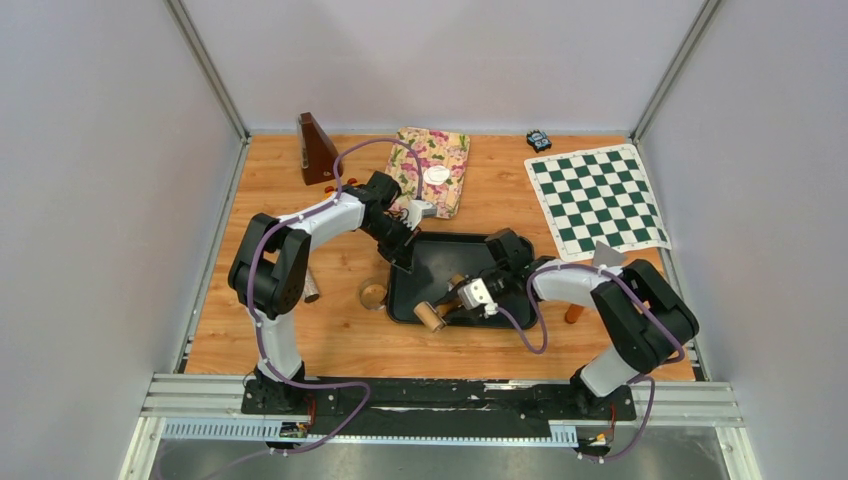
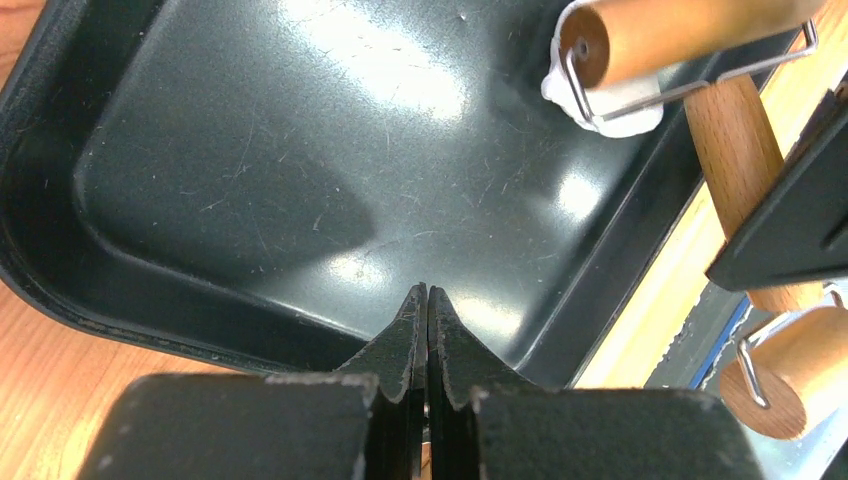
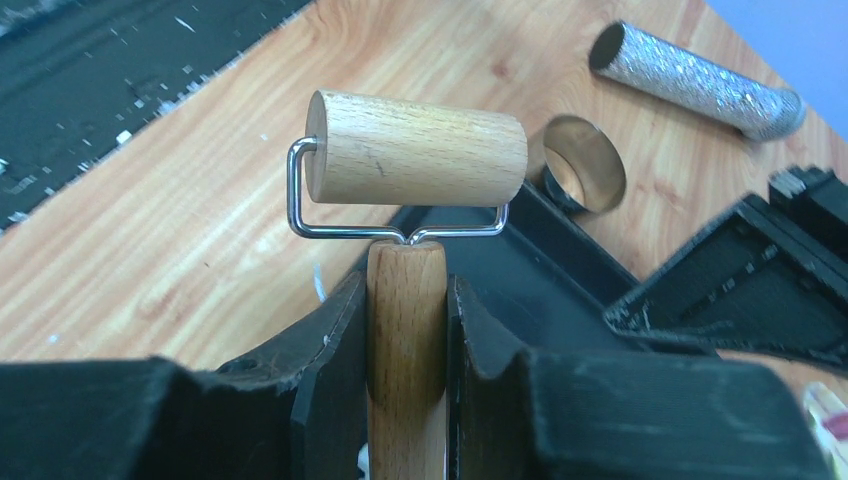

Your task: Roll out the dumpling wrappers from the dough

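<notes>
On the bench's left lie a glittery tube (image 3: 695, 80) and, just right of it, the ring cutter (image 3: 585, 160), which stands just off the tray's left rim. My left tool (image 2: 428, 295) hovers over the black tray (image 2: 250, 170), fingers pressed together on nothing. Behind it, only the overhead view shows one dumpling wrapper (image 1: 436, 175), a round white disc lying on the floral cloth (image 1: 450, 150) at the back of the bench.

My right tool (image 3: 405, 330) is clamped on the handle of a two-headed wooden roller (image 3: 415, 150). My right wrist sees only the near head, held over the tray's near edge. My left wrist sees what that view misses: the far head sits on a patch of white dough (image 2: 625, 105) on the tray floor. Farthest right, the overhead view alone takes in a green chessboard mat (image 1: 597, 198).
</notes>
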Motion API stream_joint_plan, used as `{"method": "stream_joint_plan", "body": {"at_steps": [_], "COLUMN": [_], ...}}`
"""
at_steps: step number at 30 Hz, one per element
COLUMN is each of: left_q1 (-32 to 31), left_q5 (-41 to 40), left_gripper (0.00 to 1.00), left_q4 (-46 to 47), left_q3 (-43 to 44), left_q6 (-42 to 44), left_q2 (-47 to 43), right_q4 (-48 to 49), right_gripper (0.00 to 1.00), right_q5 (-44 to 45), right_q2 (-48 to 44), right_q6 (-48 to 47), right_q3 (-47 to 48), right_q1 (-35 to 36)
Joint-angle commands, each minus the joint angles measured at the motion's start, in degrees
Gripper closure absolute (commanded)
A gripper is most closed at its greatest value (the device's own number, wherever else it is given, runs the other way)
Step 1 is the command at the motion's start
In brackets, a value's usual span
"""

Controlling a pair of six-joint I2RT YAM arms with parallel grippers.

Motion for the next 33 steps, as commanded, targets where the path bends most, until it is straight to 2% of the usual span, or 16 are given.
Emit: {"method": "stream_joint_plan", "body": {"at_steps": [1,6,11,22,33], "left_q1": [0.13,0.13,0.13,0.13,-0.04], "left_q5": [1.73,1.75,1.52,0.52,0.44], "left_gripper": [1.0,1.0,1.0,1.0,1.0], "left_q4": [1.02,0.81,0.89,0.09,0.01], "left_q3": [0.04,0.2,0.2,0.96,1.12], "left_q6": [0.53,0.53,0.6,1.38,1.66], "left_q2": [-1.59,-1.48,-1.72,-1.48,-0.95], "right_q4": [4.22,9.53,10.29,-5.87,-6.37], "right_gripper": [1.0,1.0,1.0,1.0,1.0], "right_q5": [2.57,4.83,4.01,-5.39,-9.37], "right_q2": [0.74,0.14,-5.59,-11.95,-6.92], "right_q6": [1.04,4.43,8.71,8.74,5.18], "right_q3": [-0.27,-0.88,0.71,6.42,3.94], "right_q1": [-2.37,-3.02,-3.69,-2.66,-0.11]}}
